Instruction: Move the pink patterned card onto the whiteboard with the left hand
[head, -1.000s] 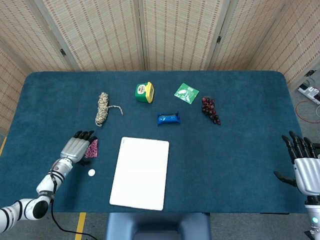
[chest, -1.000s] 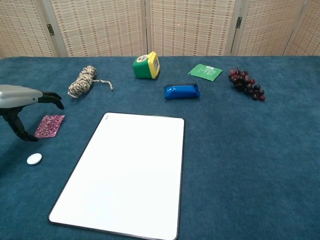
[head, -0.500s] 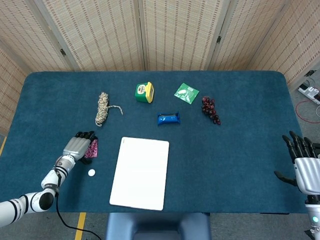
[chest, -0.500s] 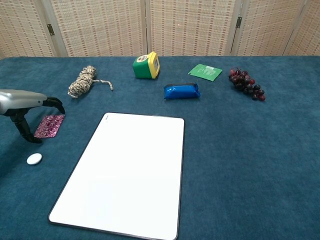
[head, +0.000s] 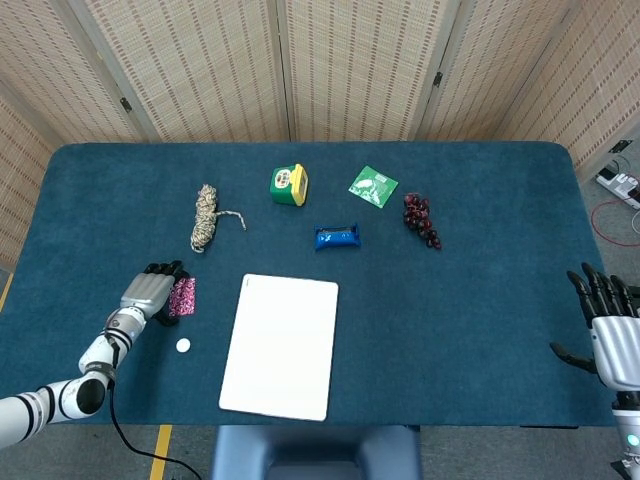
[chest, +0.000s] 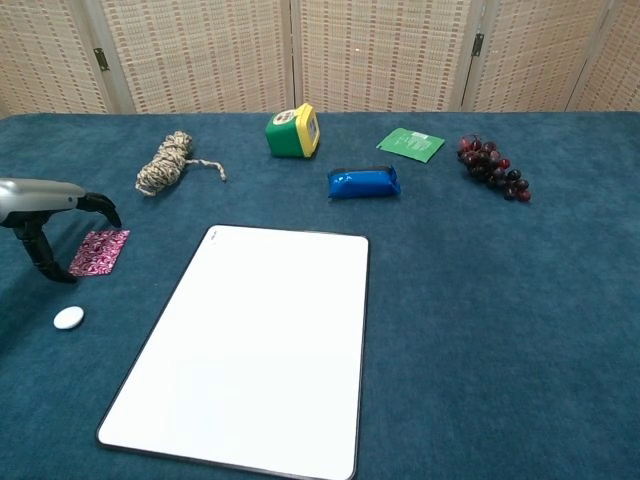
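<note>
The pink patterned card (head: 184, 297) (chest: 100, 251) lies flat on the blue tablecloth, left of the whiteboard (head: 280, 345) (chest: 255, 345). My left hand (head: 150, 292) (chest: 42, 205) rests at the card's left edge, fingers curved down over it and thumb pointing at the cloth beside it. It holds nothing, and the card is not lifted. My right hand (head: 612, 330) stays at the table's front right edge with fingers spread and empty; only the head view shows it.
A small white disc (head: 183, 345) (chest: 68, 318) lies just in front of the card. Along the back are a rope bundle (head: 205, 218), a green-yellow box (head: 289, 185), a blue packet (head: 336, 237), a green card (head: 373, 186) and dark grapes (head: 421, 220).
My left hand has dipped toward the card, then drawn slightly back to the left. The card has not moved, and the right hand is still.
</note>
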